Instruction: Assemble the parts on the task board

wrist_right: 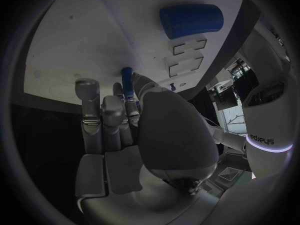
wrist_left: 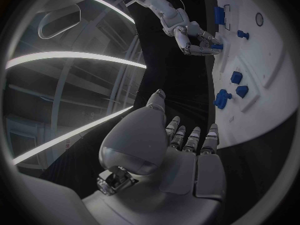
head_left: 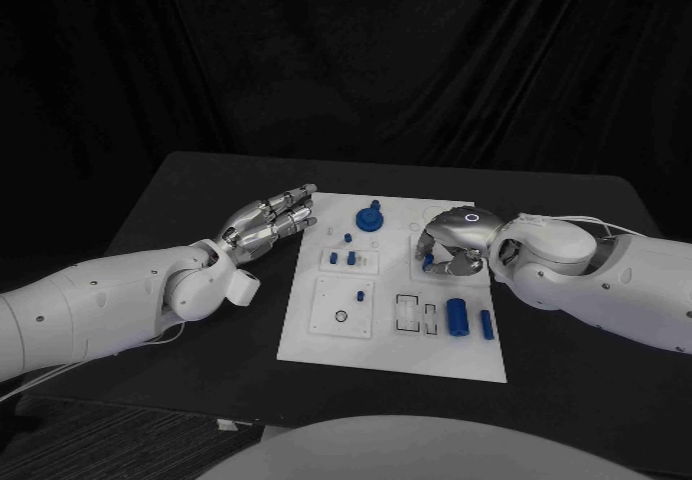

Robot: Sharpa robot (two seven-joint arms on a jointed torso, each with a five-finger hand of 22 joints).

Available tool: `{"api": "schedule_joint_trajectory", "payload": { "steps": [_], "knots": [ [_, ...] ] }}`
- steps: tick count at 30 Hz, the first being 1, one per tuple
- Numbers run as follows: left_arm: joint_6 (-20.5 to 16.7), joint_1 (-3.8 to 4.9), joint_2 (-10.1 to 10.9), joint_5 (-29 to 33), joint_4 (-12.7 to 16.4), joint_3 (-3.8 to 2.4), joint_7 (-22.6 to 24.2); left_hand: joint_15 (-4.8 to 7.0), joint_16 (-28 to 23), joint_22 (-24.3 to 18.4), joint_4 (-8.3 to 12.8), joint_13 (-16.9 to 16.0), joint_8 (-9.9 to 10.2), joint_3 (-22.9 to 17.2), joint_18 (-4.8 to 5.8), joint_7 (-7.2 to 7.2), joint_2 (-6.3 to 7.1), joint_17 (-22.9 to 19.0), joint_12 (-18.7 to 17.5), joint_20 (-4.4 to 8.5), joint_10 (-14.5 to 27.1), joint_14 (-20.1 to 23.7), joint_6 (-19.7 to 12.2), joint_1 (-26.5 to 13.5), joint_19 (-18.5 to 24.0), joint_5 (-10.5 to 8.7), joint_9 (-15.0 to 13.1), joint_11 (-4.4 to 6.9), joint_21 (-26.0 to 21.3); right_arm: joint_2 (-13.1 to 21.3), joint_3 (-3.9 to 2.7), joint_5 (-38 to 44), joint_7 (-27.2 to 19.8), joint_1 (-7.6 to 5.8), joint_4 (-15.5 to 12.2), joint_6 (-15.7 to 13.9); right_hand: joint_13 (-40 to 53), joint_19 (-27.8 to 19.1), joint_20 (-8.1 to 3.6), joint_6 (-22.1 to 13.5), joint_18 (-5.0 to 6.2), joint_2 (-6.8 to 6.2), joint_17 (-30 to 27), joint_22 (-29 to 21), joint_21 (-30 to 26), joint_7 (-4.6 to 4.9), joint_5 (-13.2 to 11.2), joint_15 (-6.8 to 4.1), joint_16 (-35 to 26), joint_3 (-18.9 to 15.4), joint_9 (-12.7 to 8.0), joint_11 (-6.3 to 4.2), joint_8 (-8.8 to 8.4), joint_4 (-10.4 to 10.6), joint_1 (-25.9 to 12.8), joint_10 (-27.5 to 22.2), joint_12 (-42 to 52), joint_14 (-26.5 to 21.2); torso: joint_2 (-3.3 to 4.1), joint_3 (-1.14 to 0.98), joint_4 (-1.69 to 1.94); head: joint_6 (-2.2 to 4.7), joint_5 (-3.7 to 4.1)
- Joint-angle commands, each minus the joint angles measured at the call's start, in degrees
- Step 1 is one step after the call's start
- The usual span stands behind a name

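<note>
- Nearest the robot, on the front part of the flat white plastic task board, a fat blue cylinder part and a slimmer blue peg lie loose beside two empty rectangular slots; a small dark ring sits on the raised tile to their left.
- Further in, the silver right hand hangs over the board's right middle, fingers curled down; the right wrist view shows a thin blue pin pinched at its fingertips, just above or touching the white surface.
- So the step in hand looks like seating this pin, though whether it has reached its hole cannot be told.
- Level with it, two small blue pieces stand in the middle tile.
- Next, the pin likely needs to stay upright and go straight down; a tilt could jam it.
- At the board's left edge, the silver left hand rests with fingers straight and apart, holding nothing.
- Farthest, a round blue knob part stands near the board's back edge, with black table beyond.
</note>
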State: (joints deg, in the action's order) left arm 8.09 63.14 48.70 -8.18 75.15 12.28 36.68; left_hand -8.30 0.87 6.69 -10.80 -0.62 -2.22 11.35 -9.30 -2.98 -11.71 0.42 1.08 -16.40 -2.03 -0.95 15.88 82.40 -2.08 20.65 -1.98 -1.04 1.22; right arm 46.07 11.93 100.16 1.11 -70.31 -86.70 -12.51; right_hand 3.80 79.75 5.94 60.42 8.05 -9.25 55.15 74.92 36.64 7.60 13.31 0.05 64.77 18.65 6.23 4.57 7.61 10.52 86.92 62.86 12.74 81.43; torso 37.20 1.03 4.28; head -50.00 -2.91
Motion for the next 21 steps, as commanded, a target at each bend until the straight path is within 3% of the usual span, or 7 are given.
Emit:
{"api": "schedule_joint_trajectory", "payload": {
  "steps": [1, 10, 16, 21],
  "knots": [
    [0.9, -0.11, -0.1, 0.3, 0.1, -0.05, 0.6, -0.49, 0.2, 0.1, 0.5, -0.1, -0.2, -0.1, -1.0, -0.29, -0.21, 0.0, 0.3, -0.16, 0.1, 0.0, 0.2, 0.5, -0.4, 0.34, -0.1, -0.57, 0.3, 0.2, -0.04, 0.1, -0.1, 0.11, -0.1, 0.6, -0.1, 0.0, -0.65, 1.0, -0.22, -0.4, -0.1, 4.8, 0.2, -0.05, 0.3, -0.55, -0.3, 1.1, 0.4, -0.26, 0.43, -0.3, 0.1, 1.6, -0.4, -0.1, 0.01, 0.01, 0.02, 0.0, 0.0],
    [1.4, -0.24, -0.2, 0.3, 0.0, -0.05, 0.4, -0.59, 0.3, 0.2, 0.8, -0.1, -0.5, -0.1, -0.96, -0.87, -0.31, 0.1, 0.4, -0.2, 0.0, 0.0, 1.4, 0.5, -0.6, 0.4, -0.3, -0.96, 0.3, 0.6, -0.04, 0.1, -0.3, 0.11, -0.9, 0.3, 0.1, -0.6, -1.14, 3.3, -0.05, -0.6, -1.3, 4.6, -0.6, -0.68, -0.2, -1.17, -1.3, 2.9, 1.5, -1.12, 1.2, -1.7, -0.1, 5.3, -0.8, -0.6, -0.02, 0.0, -0.01, 0.0, -0.11],
    [1.5, -0.33, -0.2, 0.3, -0.1, -0.05, 0.2, -0.61, 0.3, 0.3, 0.8, -0.1, -0.6, -0.1, -0.96, -0.95, -0.33, 0.1, 0.4, -0.21, 0.0, 0.0, 1.6, 0.6, -0.6, 0.45, -0.3, -1.02, 0.4, 1.7, -0.05, 0.1, -0.6, -0.04, -2.6, -1.5, 0.2, -0.7, -1.54, 4.1, -0.04, -0.41, -1.7, 4.6, -0.5, -1.01, -1.2, -1.59, -1.7, 3.6, 2.1, -1.66, 1.36, -2.9, 0.3, 7.2, -1.0, -0.7, -0.03, 0.0, -0.01, 0.0, -0.3],
    [1.5, -0.38, -0.3, 0.3, -0.2, -0.05, 0.1, -0.62, 0.3, 0.3, 0.9, -0.1, -0.6, -0.1, -0.96, -0.97, -0.35, 0.1, 0.4, -0.21, 0.0, 0.0, 1.7, 0.6, -0.6, 0.49, -0.3, -1.04, 0.4, 2.4, -0.05, 0.1, -1.0, -1.17, -4.5, -3.8, 0.2, -0.7, -1.67, 4.3, -0.08, -0.25, -1.7, 4.7, -0.2, -1.05, -1.5, -1.69, -1.8, 4.0, 2.3, -1.74, 1.36, -3.4, 0.7, 7.5, -1.2, -0.6, -0.02, 0.0, 0.01, 0.0, -0.42]
  ]
}}
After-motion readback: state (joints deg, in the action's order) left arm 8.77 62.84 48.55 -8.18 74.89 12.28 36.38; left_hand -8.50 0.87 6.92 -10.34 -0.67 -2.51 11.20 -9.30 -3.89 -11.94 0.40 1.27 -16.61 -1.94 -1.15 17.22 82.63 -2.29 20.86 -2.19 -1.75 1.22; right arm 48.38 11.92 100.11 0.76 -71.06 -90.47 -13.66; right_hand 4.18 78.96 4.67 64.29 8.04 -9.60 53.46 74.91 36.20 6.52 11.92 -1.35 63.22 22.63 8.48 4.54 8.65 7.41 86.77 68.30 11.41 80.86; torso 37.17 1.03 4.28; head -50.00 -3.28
